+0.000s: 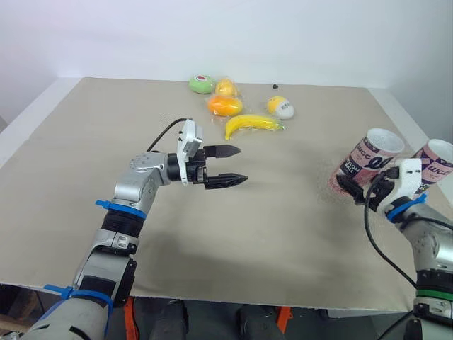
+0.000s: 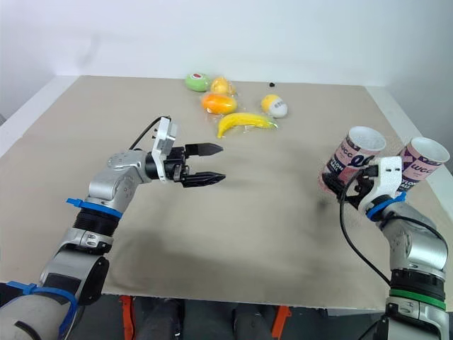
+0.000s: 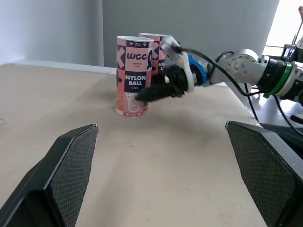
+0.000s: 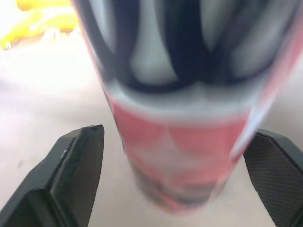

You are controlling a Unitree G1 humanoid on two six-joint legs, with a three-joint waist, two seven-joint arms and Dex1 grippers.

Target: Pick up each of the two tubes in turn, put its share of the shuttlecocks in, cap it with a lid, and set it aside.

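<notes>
The left tube (image 3: 132, 75) reads "WCC NYLON BALL".

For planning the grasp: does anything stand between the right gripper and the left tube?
Nothing visible does. The right gripper, open, faces the left tube directly, its fingers either side of it. The other tube stands beyond it to the right, and the fruit lies far across the table.
</notes>
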